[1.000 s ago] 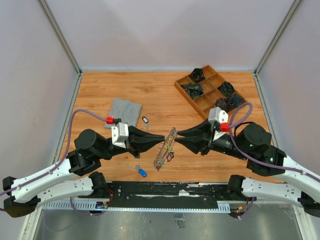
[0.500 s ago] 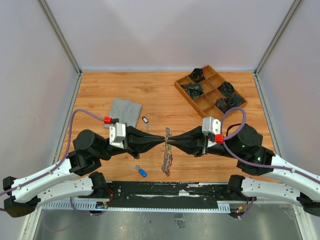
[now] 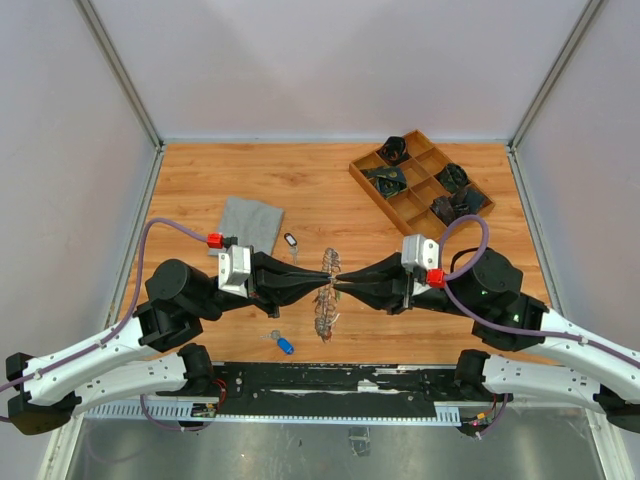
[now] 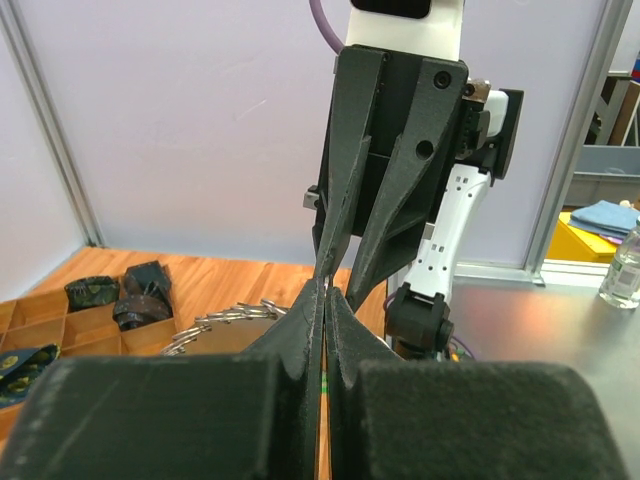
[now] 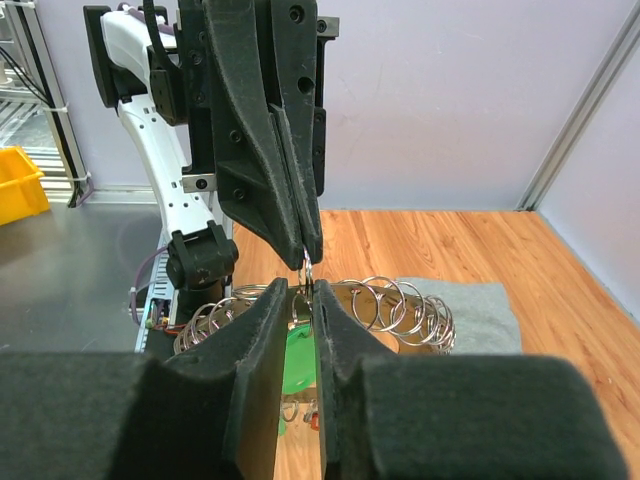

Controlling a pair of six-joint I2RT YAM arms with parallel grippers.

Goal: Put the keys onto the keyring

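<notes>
The keyring (image 3: 323,305), a thin ring crowded with silver keys and small rings, hangs edge-on between my two grippers above the table. My left gripper (image 3: 321,285) is shut on its top; in the left wrist view (image 4: 327,292) the jaws are pressed together, with the ring's loops (image 4: 215,322) to the left. My right gripper (image 3: 339,286) meets it tip to tip and is still slightly open, closing around the same spot (image 5: 310,288). A green tag (image 5: 298,355) hangs between its fingers, with ring loops (image 5: 405,305) beside them. A blue-tagged key (image 3: 284,345) and a dark-tagged key (image 3: 291,240) lie loose on the table.
A grey cloth square (image 3: 250,222) lies at the left of the table, also in the right wrist view (image 5: 480,310). A wooden divided tray (image 3: 405,205) holding dark items stands at the back right. Grey walls enclose the table.
My right gripper has moved left until its tips meet the left gripper's. The keyring has swung from a slanted spread between them to hanging edge-on.
</notes>
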